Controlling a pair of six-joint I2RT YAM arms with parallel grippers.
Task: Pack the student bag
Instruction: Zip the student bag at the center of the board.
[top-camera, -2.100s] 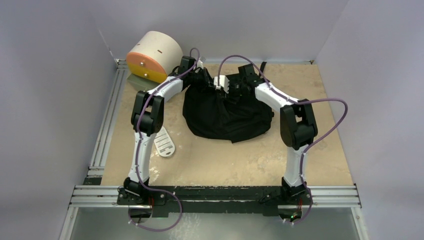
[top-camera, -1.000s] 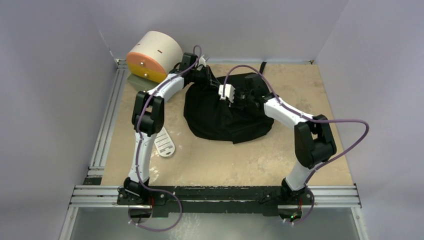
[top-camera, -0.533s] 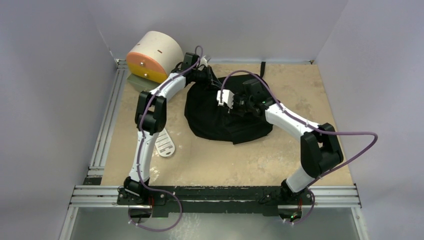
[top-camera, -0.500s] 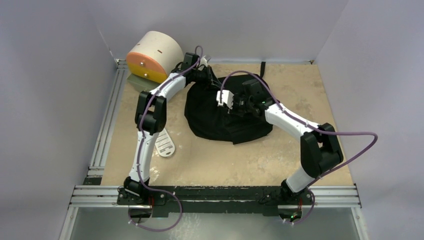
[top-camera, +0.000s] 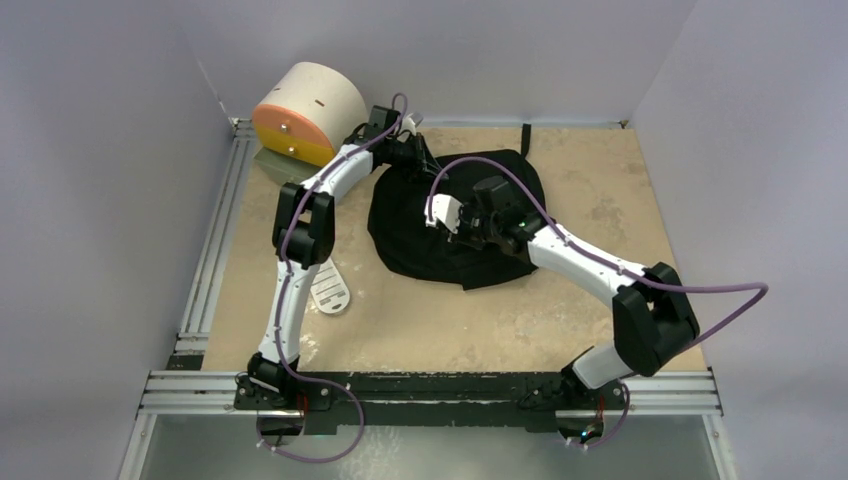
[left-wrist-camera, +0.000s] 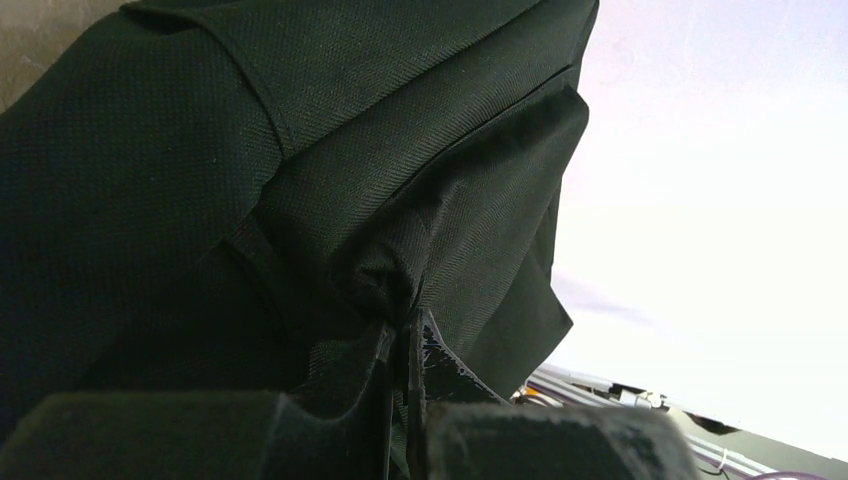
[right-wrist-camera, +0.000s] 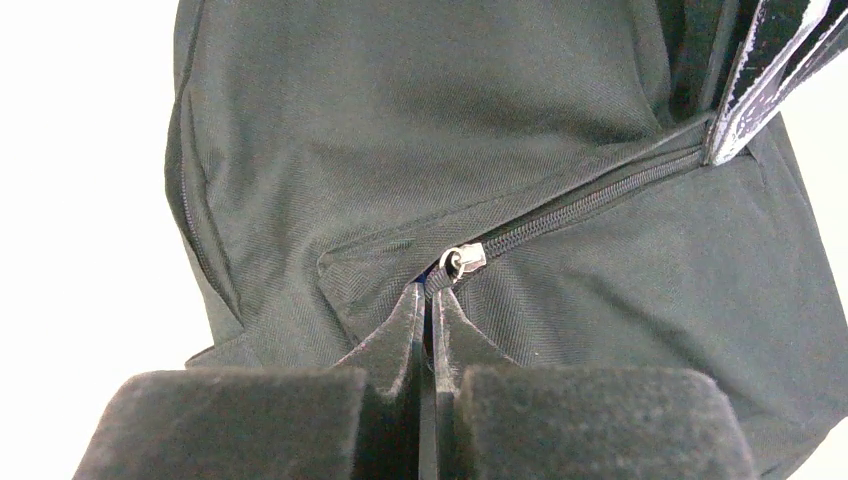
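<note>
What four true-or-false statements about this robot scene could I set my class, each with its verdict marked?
1. The left gripper pinches a fold of the student bag. True.
2. The right gripper hangs wide open above the bag. False: it is shut on the zipper pull.
3. The cream-and-orange box stands in the far left corner. True.
4. The white flat object lies on top of the bag. False: it lies on the table beside the left arm, apart from the bag.
</note>
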